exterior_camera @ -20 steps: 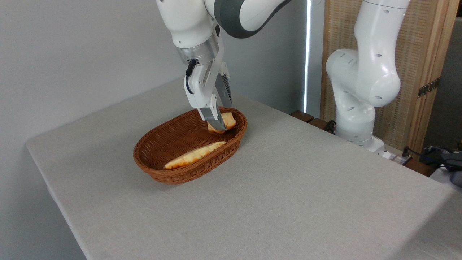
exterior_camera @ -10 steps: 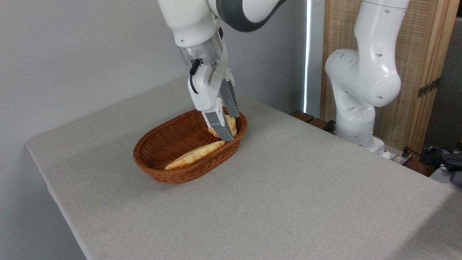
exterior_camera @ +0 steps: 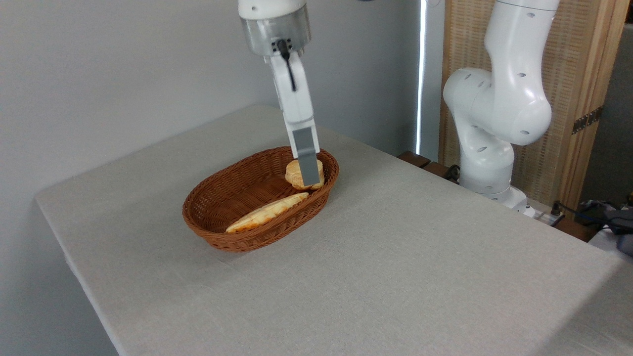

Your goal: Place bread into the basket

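The white two-finger gripper (exterior_camera: 309,175) hangs near-vertical over the far right end of the oval reddish-brown woven wicker basket (exterior_camera: 217,235), seen edge-on so that only one grey finger shows, crossing in front of the bun. Whether the jaws are clamped on the bun or parted from it I cannot tell from this angle.

Directly behind that finger sits the small round orange-golden bun (exterior_camera: 296,174), inside the basket against its far right wall, tilted so that its paler flat face turns toward the camera and its browner edge rests low. Below and to the left of the gripper, the long pale-yellow baguette-like loaf (exterior_camera: 267,212) lies along the basket floor, apart from the bun.

Risks, as I judge them: the bun leans close to the rim, so a finger dragging on it during withdrawal could roll it over the low wall onto the grey cloth-covered table (exterior_camera: 395,277). A sideways exit could also catch the wicker and shift the light basket.
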You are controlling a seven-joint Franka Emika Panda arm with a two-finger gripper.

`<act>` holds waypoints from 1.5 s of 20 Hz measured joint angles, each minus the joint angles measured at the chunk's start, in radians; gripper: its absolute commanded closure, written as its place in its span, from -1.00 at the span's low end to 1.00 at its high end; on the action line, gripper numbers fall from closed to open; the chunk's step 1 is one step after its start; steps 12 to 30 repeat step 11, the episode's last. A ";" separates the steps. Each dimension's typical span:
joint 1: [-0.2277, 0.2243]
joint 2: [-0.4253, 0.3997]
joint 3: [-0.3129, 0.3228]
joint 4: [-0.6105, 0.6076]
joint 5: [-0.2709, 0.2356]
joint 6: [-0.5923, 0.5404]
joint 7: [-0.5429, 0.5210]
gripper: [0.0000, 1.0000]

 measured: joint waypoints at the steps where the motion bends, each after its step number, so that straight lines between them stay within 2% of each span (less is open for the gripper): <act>1: 0.000 0.000 0.006 0.010 0.000 0.000 -0.050 -1.00; 6: 0.000 0.006 0.013 0.025 0.000 0.001 -0.298 -1.00; 9: 0.000 0.011 0.013 0.026 -0.004 0.005 -0.394 -1.00; 30: 0.000 0.012 0.013 0.026 -0.006 0.009 -0.411 -1.00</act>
